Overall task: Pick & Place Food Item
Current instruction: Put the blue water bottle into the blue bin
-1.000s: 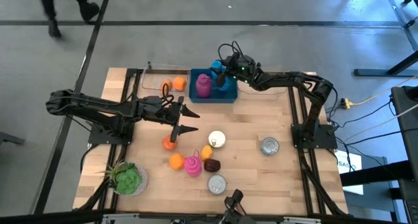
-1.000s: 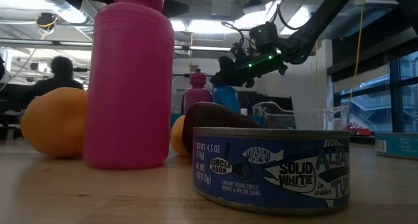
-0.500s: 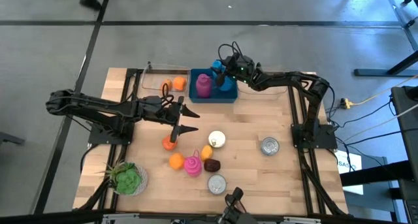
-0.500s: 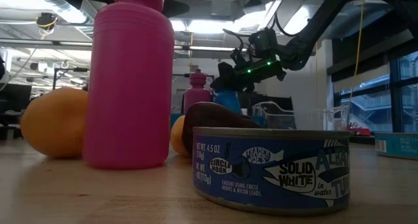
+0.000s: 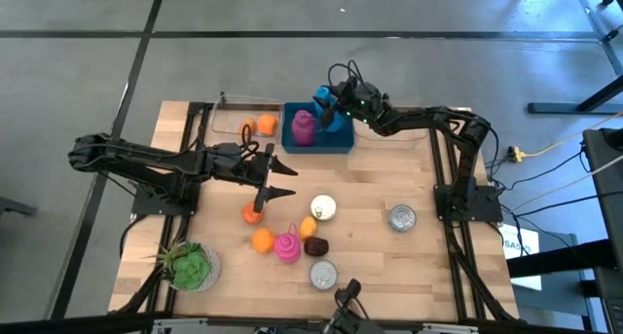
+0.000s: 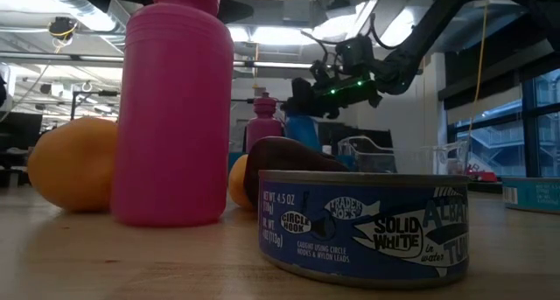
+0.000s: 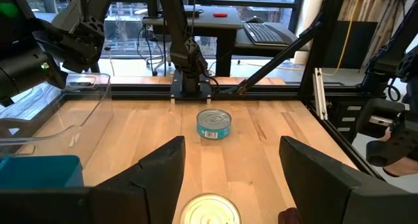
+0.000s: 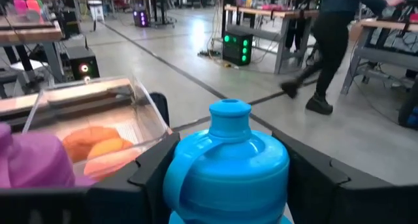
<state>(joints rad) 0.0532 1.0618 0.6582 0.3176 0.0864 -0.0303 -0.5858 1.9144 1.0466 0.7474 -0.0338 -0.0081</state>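
Right arm's got the blue bottle over the bin, left arm just parked

The right gripper (image 5: 333,104) has its 2 fingers (image 8: 157,164) clamped either side of the blue plastic bottle (image 8: 227,164), hanging over the blue rectangular bin (image 5: 317,141), with the squat pink plastic bottle (image 5: 303,127) just beside it. Hard to tell if the bottle's base clears the bin floor, so I'd go straight up, nice and slow, keeping clear of the pink one. Left gripper (image 5: 281,179) waits mid-table, fingers apart, holding nothing.
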